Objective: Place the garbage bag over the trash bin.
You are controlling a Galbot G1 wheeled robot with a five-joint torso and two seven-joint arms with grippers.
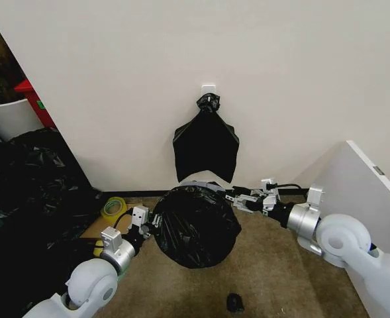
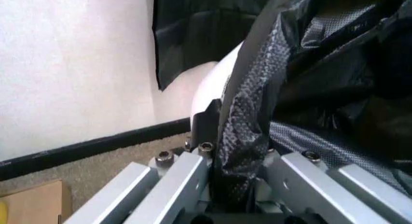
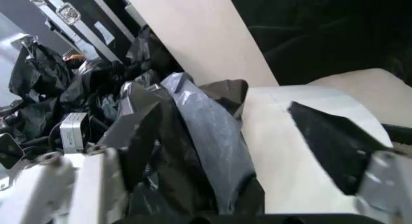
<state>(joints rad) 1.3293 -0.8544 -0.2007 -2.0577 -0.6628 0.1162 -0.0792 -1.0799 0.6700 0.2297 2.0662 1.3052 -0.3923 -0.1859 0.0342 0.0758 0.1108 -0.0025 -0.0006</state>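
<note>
Black plastic heap (image 1: 29, 205) filled the left side by the wall. Garbage bag (image 1: 196, 226) sat centre on the carpet (image 1: 274, 271), draped over the trash bin (image 1: 196, 183), only a sliver of white rim showing at the far edge. Knotted black bag bundle (image 1: 206, 146) hung on the wall just beyond it. Left pincer (image 1: 151, 224) was at the bag's left edge, clenched on a fold of garbage bag film (image 2: 241, 137). Right pincer (image 1: 238, 199) was at the far-right rim, fingers (image 3: 335, 147) spread across the white bin wall (image 3: 290, 151) and bag (image 3: 206, 132), not closed. Yellow tape roll (image 1: 114, 209) lay left of the bin.
</note>
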